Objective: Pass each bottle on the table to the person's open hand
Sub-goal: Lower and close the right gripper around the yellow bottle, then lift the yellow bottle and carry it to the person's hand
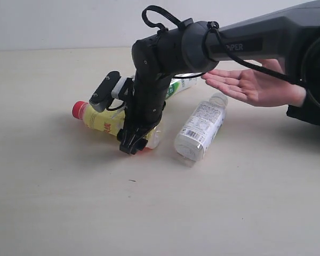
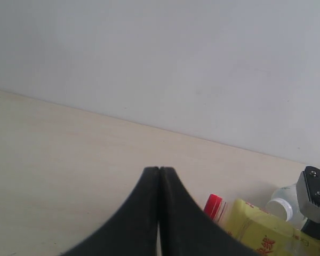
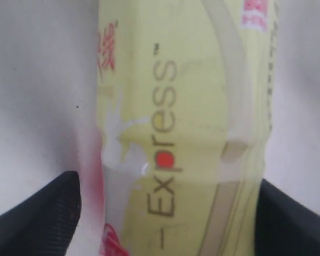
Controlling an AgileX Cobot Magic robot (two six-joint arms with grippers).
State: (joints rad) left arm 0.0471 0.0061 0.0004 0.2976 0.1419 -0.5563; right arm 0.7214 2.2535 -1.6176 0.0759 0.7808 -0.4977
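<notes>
Straddling the yellow-labelled bottle (image 3: 170, 106), the right arm's fingers (image 3: 37, 218) stand apart, 1 on each flank and close against the plastic. Whether they press it I cannot tell. That bottle lies flat on the desk (image 1: 69, 213), its long axis crosswise to the fingers, with its red cap (image 1: 80, 109) at the end far from the person's open hand (image 1: 245, 82). The grasp sits near the base end, so the capped end will likely droop on lifting.

The left arm's fingers (image 2: 149, 213) are pressed together and empty, out beyond the capped end, so they are the farther pair. Between the yellow-labelled bottle and the hand, the white-labelled bottle (image 1: 200, 128) lies just beside the route. The green-and-white one (image 1: 176, 87) lies partly hidden by the arm, just short of the person's fingertips. A straight rise, then a carry over those 2, looks safest. Bare desk lies open on the side away from the green-and-white one.
</notes>
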